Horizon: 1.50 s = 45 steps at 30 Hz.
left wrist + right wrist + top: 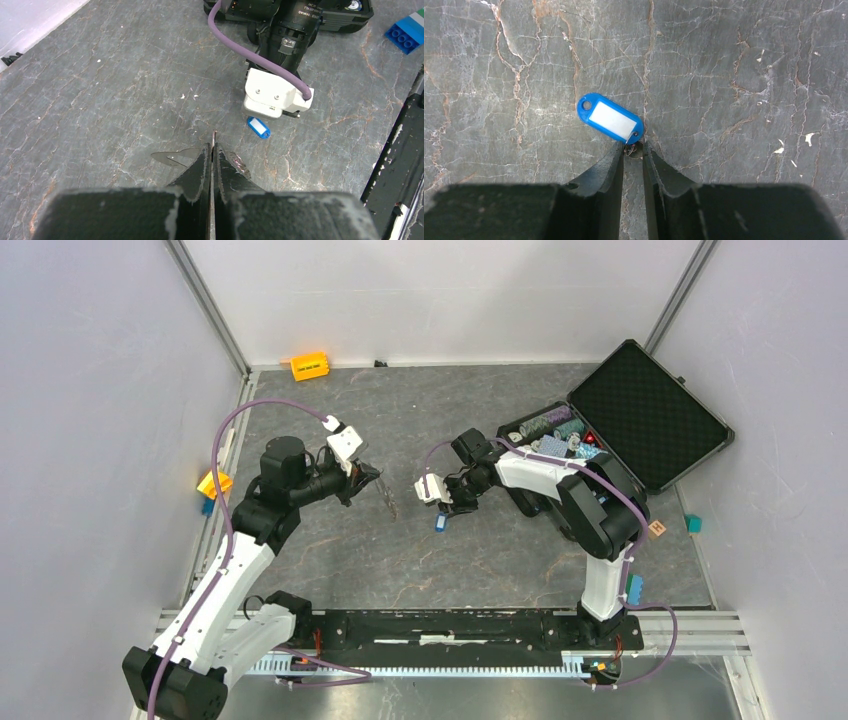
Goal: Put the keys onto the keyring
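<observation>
Right now: I am working at the threading step, with key and ring each at a claw but well apart. I am seeing no key on the ring yet.
Left claw [213, 150]: I am clamping it fully closed on a key [214, 137], whose thin blade is poking out edge-on between the fingers, above the bench [734, 60].
Right claw [633, 147]: its fingers are standing a narrow gap apart with the small wire loop of the keyring [634, 150] between the tips. Whether they are truly pinching it I cannot tell.
Keyring: it is sitting at the end of the blue tag [610, 117], which is lying slantwise just ahead of my right fingertips, near the middle of the bench between the two claws.
Next move: by my judgement, I am needing a firm hold on the ring first, then a careful lining-up of the key's hole with the ring's split end. Both parts are small, and the ring could twist or slip.
Surface: the bench is dark grey, marbled with pale and rusty veins and a few white flecks.
Room: pale walls [90, 390] are closing in three sides. An open black case [650, 415] is sitting at the far right, and an orange block [309, 366] by the far wall.
</observation>
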Available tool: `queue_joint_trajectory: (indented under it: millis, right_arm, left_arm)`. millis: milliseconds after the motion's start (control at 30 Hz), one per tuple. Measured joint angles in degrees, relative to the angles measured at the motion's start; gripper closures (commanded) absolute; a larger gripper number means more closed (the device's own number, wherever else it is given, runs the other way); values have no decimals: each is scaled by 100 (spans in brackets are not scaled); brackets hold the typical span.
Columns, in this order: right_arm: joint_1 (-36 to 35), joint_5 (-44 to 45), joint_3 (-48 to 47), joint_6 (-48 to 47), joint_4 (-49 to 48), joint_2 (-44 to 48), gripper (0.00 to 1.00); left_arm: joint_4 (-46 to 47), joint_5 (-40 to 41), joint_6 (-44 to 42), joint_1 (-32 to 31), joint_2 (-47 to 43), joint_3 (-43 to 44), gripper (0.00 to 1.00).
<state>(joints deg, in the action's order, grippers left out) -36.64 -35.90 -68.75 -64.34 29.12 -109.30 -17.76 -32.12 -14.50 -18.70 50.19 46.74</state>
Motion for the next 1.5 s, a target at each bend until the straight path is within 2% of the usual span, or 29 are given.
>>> queue_joint_trajectory:
  millis: [500, 800, 1100, 1400, 1500]
  right_arm:
    - [-24, -2, -22, 9, -2, -33, 77]
    - [-37, -2, -55, 42, -4, -63, 82]
    - [-37, -4, -111, 153, -4, -81, 100]
    - [-37, -13, -122, 221, -94, -81, 100]
    - [-37, -9, -122, 225, -111, -81, 92]
  left_arm:
    - [-15, -2, 0, 0, 0, 0, 98]
    - [-17, -4, -2, 0, 0, 0, 98]
    - [-20, -7, -2, 0, 0, -17, 98]
    - [-22, -98, -7, 0, 0, -26, 98]
    - [-20, -107, -7, 0, 0, -26, 98]
